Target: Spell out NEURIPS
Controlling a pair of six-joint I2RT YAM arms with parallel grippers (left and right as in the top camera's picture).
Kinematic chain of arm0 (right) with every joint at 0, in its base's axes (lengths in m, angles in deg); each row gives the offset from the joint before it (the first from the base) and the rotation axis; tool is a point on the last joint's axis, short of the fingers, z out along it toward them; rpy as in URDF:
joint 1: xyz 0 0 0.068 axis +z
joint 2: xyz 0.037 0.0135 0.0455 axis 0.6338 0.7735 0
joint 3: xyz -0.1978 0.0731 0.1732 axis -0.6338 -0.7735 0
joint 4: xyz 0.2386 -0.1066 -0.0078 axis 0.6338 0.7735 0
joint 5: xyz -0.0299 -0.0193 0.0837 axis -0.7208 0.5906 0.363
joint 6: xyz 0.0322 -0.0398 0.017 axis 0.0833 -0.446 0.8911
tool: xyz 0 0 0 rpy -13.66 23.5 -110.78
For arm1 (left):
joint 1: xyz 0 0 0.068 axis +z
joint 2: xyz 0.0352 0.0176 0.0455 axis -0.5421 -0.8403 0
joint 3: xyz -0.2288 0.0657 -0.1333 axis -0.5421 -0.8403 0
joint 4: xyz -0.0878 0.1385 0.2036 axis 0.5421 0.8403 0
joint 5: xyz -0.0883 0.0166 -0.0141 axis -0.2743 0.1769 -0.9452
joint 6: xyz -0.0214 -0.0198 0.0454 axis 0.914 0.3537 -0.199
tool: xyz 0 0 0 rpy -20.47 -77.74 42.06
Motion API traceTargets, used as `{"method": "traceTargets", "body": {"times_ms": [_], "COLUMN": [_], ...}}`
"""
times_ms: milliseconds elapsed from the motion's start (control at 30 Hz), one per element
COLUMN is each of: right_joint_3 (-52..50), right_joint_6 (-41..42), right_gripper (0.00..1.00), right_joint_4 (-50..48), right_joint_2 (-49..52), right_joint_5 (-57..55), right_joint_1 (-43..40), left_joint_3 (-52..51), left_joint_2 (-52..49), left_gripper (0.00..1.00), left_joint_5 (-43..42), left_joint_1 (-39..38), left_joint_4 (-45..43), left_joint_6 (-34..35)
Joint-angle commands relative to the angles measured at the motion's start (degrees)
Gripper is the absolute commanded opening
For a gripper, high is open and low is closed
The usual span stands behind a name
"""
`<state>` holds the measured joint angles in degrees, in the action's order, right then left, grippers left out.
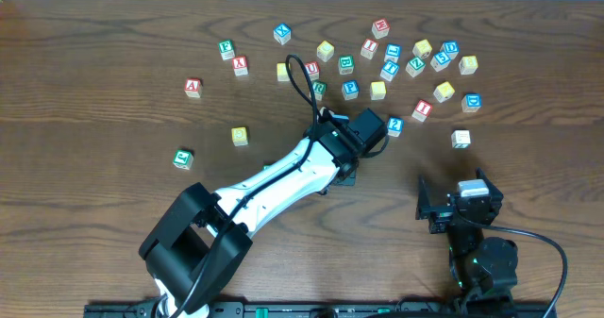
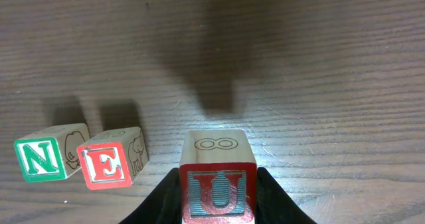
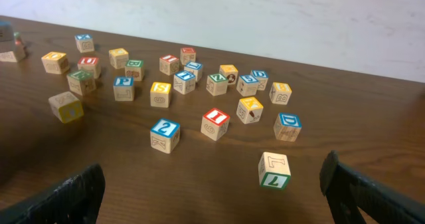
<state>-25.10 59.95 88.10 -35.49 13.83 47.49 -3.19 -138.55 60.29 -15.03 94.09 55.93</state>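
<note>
In the left wrist view my left gripper (image 2: 218,201) is shut on a red U block (image 2: 216,184) and holds it just above the table. To its left, a green N block (image 2: 40,159) and a red E block (image 2: 106,163) stand side by side. In the overhead view the left arm (image 1: 302,167) hides these blocks. My right gripper (image 3: 212,204) is open and empty, raised at the front right (image 1: 456,200). A red I block (image 3: 215,123) and a yellow S block (image 3: 160,94) sit among the loose blocks.
Several loose letter blocks lie across the back of the table (image 1: 396,63). A green 7 block (image 3: 274,171) and a blue 2 block (image 3: 165,135) are nearest the right gripper. A green block (image 1: 183,158), a yellow block (image 1: 240,136) and a red A block (image 1: 192,87) lie at the left.
</note>
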Motion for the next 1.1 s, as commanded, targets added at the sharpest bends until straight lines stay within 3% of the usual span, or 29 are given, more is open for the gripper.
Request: {"method": "traceTargets", "body": {"times_ms": [0,333,1067], "right_joint_3": [-0.04,-0.04,-0.04], "right_joint_6": [0.24,0.24,0.24], "right_gripper": [0.99,0.99,0.99], "right_joint_4": [0.24,0.24,0.24], "right_joint_2": [-0.24,-0.24,-0.24], "right_joint_5": [0.15,0.15,0.15], "right_joint_1": [-0.31,-0.31,-0.31], "left_joint_3": [-2.38,-5.92,-8.98], "left_joint_2": [0.44,0.44,0.44], "left_gripper": [0.08,0.08,0.08], "left_joint_5": [0.28,0.26,3.76], "left_joint_1": [-0.13,-0.11,0.07], "left_joint_4": [-1.66,-8.13,-10.12], "left_joint_6": [1.77,2.25,6.08]}}
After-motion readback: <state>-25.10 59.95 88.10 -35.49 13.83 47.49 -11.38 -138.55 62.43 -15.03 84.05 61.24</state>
